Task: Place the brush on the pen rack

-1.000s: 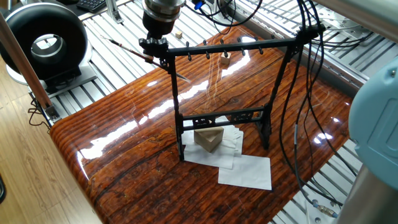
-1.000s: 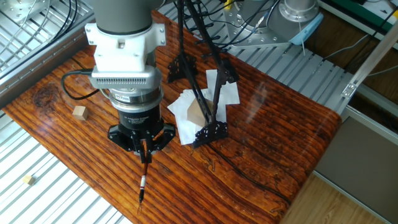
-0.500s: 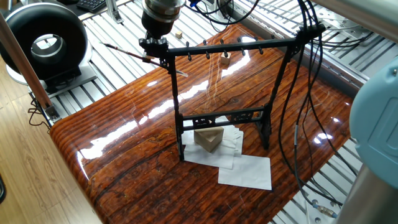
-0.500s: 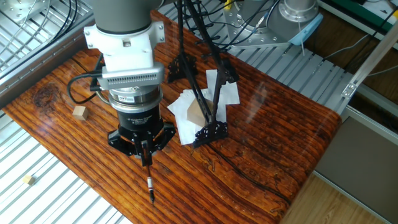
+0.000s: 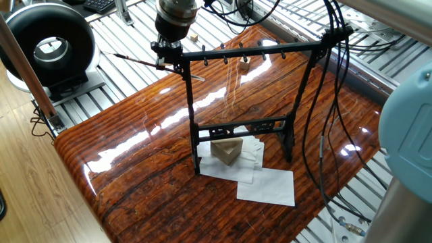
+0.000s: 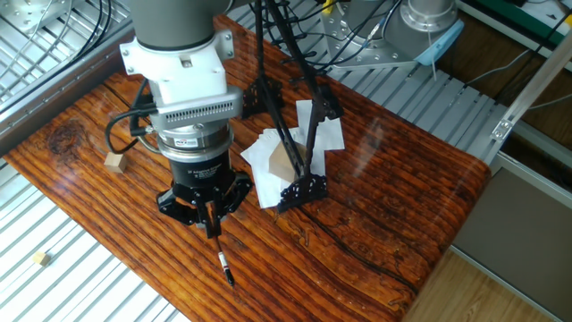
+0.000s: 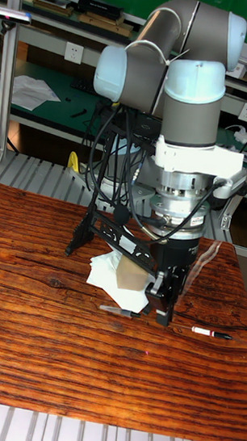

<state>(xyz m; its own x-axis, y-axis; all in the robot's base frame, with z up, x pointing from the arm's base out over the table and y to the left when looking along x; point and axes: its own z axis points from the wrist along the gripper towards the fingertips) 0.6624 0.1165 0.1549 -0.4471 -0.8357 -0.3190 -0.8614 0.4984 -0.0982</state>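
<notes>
The gripper point(image 5: 169, 57) is closed on the brush point(image 5: 138, 60), holding it roughly level in the air at the left end of the rack point(image 5: 251, 52), by the top crossbar. Under the rack lie white papers point(image 5: 266, 183) and a wooden block point(image 5: 226, 150).

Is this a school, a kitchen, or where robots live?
Probably a robotics lab or workshop. A robot arm works over a wooden table on a metal frame, with cable bundles hanging nearby and wall sockets behind.

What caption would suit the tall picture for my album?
Robot arm's fingers hold a thin brush level above a wooden table, beside a black pen rack.
</notes>
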